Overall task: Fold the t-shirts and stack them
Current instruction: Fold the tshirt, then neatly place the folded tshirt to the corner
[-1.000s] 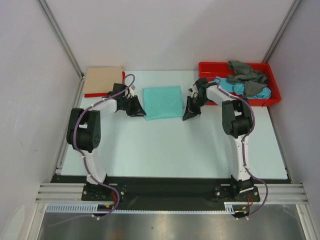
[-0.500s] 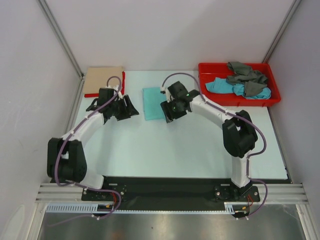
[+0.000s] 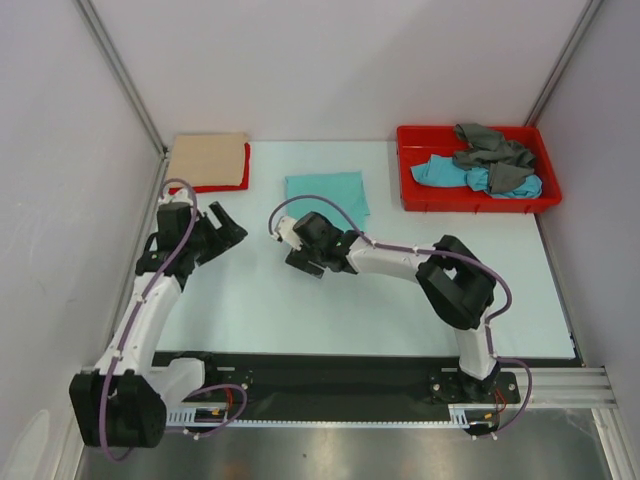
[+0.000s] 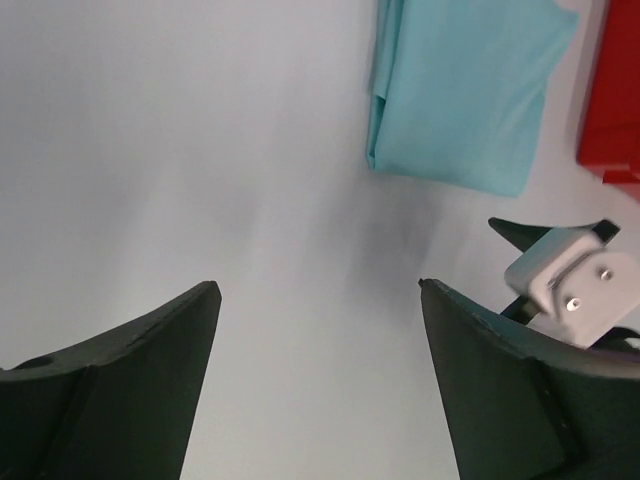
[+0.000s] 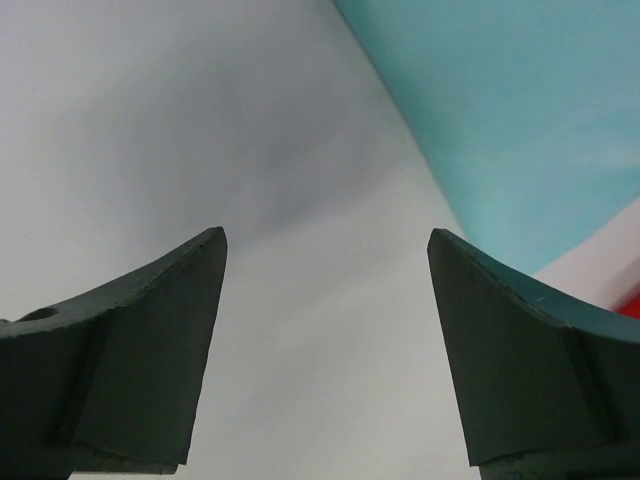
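Observation:
A folded mint-green t-shirt (image 3: 325,190) lies flat at the back middle of the table; it also shows in the left wrist view as the mint-green shirt (image 4: 460,90) and in the right wrist view as the same shirt (image 5: 520,110). At the back left, a folded beige shirt (image 3: 207,158) rests on a red shirt (image 3: 238,178). A grey shirt (image 3: 495,150) and a turquoise-blue shirt (image 3: 438,172) lie crumpled in the red tray (image 3: 470,203). My left gripper (image 3: 226,226) (image 4: 315,290) is open over bare table, left of the mint shirt. My right gripper (image 3: 297,252) (image 5: 325,240) is open and empty, just in front of that shirt.
The red tray (image 4: 605,100) stands at the back right corner. Grey walls with metal posts close the table on three sides. My right gripper's white camera housing (image 4: 570,285) shows in the left wrist view, close to my left fingers.
Both grippers have opened from nearly shut and left the mint-green shirt's sides. Both arms swung left and toward the near side. The shirt stays folded.

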Tool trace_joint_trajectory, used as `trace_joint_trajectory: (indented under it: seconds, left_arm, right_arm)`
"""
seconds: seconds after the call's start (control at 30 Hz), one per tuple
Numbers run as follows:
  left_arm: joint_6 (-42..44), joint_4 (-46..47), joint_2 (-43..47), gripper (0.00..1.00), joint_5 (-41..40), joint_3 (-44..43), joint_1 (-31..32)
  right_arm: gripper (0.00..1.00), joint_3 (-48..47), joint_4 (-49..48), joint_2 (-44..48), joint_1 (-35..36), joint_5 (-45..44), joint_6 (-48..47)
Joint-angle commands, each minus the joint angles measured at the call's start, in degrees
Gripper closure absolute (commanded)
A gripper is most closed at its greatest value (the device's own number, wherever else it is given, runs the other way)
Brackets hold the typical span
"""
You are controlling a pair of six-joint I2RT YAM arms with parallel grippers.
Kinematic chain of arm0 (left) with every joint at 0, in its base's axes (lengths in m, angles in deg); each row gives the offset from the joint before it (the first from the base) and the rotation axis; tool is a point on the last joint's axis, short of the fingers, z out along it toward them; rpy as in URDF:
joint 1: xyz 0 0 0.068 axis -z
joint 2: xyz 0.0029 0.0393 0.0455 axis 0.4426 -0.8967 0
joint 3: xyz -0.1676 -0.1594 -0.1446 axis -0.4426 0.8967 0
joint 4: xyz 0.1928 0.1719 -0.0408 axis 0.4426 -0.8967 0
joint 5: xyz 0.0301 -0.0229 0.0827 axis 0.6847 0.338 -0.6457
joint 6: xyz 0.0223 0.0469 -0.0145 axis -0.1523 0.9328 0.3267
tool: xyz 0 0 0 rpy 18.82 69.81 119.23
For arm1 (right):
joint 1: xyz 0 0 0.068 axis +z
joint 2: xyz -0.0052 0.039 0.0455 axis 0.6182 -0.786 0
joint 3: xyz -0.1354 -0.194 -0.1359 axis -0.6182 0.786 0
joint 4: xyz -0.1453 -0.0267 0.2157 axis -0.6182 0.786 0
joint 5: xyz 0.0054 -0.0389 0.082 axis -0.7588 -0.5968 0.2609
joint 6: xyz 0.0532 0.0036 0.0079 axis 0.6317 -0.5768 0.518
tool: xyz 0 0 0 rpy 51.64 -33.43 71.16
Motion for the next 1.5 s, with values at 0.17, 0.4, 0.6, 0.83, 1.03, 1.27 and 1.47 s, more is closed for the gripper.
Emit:
trace_joint_trajectory:
  seconds: [0.17,0.4,0.6,0.83,1.03,1.27,1.47]
  left_arm:
    - [-7.2,-4.2,7.0,0.09,-6.3,3.6,-3.4]
    - [-14.1,-7.0,8.0,0.07,-9.8,5.0,-4.9]
    - [-16.9,-4.6,5.2,0.05,-6.4,4.5,-6.9]
    - [-17.6,0.0,-3.5,0.03,-0.4,2.6,-7.0]
    - [-21.1,10.6,-20.0,0.02,13.2,-0.6,-6.9]
    - [-29.6,25.1,-39.4,0.0,21.4,-12.2,-3.5]
    - [-37.3,33.9,-51.4,0.0,21.0,-20.6,2.0]
  right_arm:
    - [0.13,-0.5,-13.5,-8.3,2.1,-11.3,-19.2]
    - [0.18,-4.0,-18.2,-14.7,0.4,-11.3,-24.9]
    - [0.33,-7.0,-18.3,-18.1,-1.4,-9.6,-24.9]
    - [0.72,-10.1,-17.2,-17.0,-3.6,-6.2,-21.3]
    - [0.79,-11.8,-13.0,-13.0,-5.3,-1.9,-19.9]
    - [0.98,-11.5,-10.3,-7.4,-6.9,1.4,-19.3]
    - [1.0,-11.6,-9.5,-5.4,-7.5,3.2,-16.7]
